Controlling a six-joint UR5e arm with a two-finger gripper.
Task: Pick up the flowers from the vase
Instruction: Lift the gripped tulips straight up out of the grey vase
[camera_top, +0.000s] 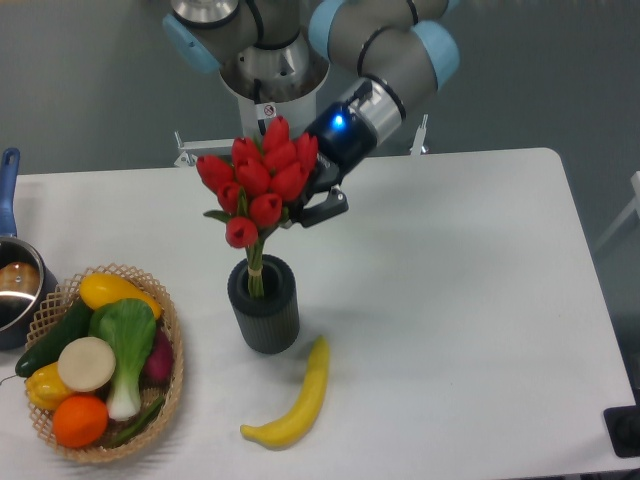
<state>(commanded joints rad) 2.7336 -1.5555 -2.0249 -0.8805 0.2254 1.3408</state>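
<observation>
The gripper is clamped on the flowers from their 3 o'clock side, just under the red buds. The bunch hangs above the vase, with the lower part of the pale stems still inside its round mouth. It looks light and soft: the buds would crush easily, while the tied stems are the firmer place to hold. A banana lies at the vase's 5 o'clock, a basket of produce at its 9 o'clock
</observation>
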